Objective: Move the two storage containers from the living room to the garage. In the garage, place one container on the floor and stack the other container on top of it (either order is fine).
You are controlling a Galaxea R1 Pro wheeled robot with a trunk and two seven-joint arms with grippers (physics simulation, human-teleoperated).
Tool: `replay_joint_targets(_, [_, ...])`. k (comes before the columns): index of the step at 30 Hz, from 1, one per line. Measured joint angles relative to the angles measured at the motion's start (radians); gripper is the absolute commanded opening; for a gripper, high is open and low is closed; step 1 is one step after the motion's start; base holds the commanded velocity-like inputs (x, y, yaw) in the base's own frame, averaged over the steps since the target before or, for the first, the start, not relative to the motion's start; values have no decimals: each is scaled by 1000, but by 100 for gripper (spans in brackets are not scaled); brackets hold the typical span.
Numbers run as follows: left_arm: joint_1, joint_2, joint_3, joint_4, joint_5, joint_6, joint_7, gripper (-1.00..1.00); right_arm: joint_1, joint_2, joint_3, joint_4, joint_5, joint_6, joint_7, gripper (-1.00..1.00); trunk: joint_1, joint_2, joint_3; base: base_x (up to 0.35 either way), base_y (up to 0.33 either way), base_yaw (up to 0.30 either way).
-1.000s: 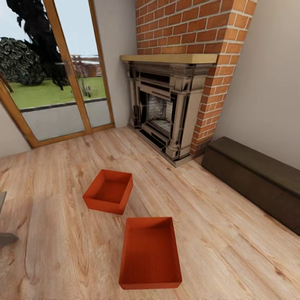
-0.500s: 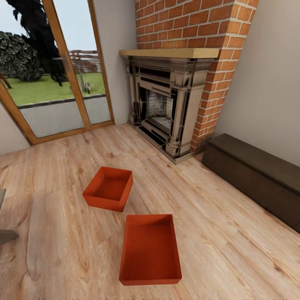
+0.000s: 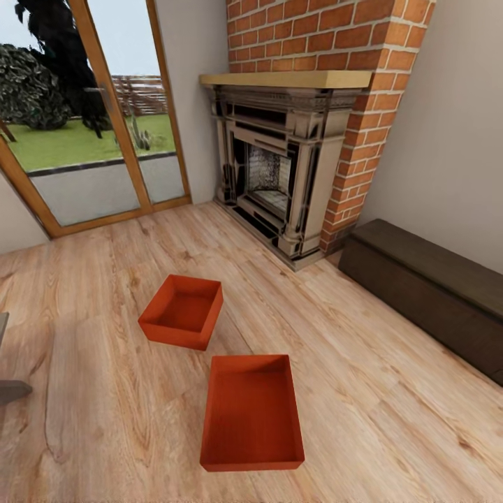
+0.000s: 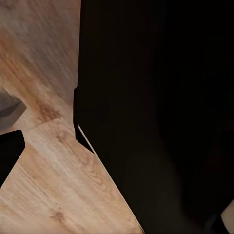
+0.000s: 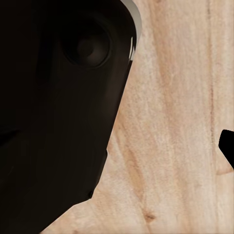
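Two storage containers (image 3: 252, 412) (image 3: 181, 311) lie apart, long axes running away.

Large matte black housing (image 4: 156, 107) seen in left wrist view, flat-sided, with angular stepped edge and thin pale highlight along one corner. Small black angular part (image 4: 9, 153) seen at frame edge. In right wrist view, black rounded casing (image 5: 53, 107) seen, with circular recessed socket (image 5: 87, 48) and light grey rim along curved edge. Small black tip (image 5: 228, 146) seen at opposite edge.
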Motion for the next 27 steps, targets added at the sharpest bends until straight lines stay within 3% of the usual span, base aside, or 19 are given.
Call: replay_joint_targets(27, [0, 0, 0, 0, 0, 0, 0, 100, 0, 0, 0, 0, -1, 0, 0, 100, 0, 0, -43, 0, 0, 0])
